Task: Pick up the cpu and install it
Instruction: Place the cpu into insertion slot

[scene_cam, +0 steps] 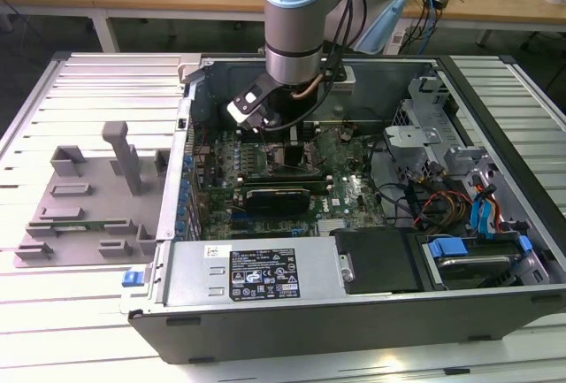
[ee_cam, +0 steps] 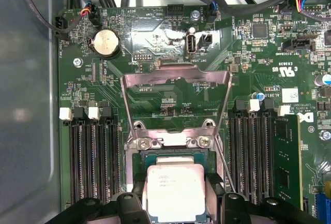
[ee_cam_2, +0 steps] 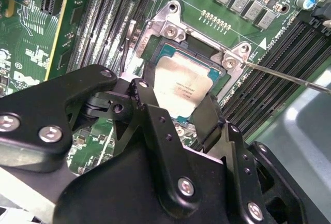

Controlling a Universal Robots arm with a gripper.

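Silvery cpu (ee_cam_2: 181,84), one, held between two black fingers (ee_cam_2: 208,116) of gripper (ee_cam_2: 179,97); jaws clamped on its opposite edges. It sits at single socket (ee_cam: 178,153) on green board (ee_cam: 248,79); cannot tell if seated. One metal frame (ee_cam: 176,73) hinged up, two screws (ee_cam: 144,143) at its base. One coin battery (ee_cam: 107,43), one memory stick (ee_cam: 285,167). Exterior view: one arm (scene_cam: 296,20) inside one open computer case (scene_cam: 354,321).

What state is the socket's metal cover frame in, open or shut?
Open. In the first wrist view the frame stands swung up, the board visible through its window, and the cpu is uncovered.
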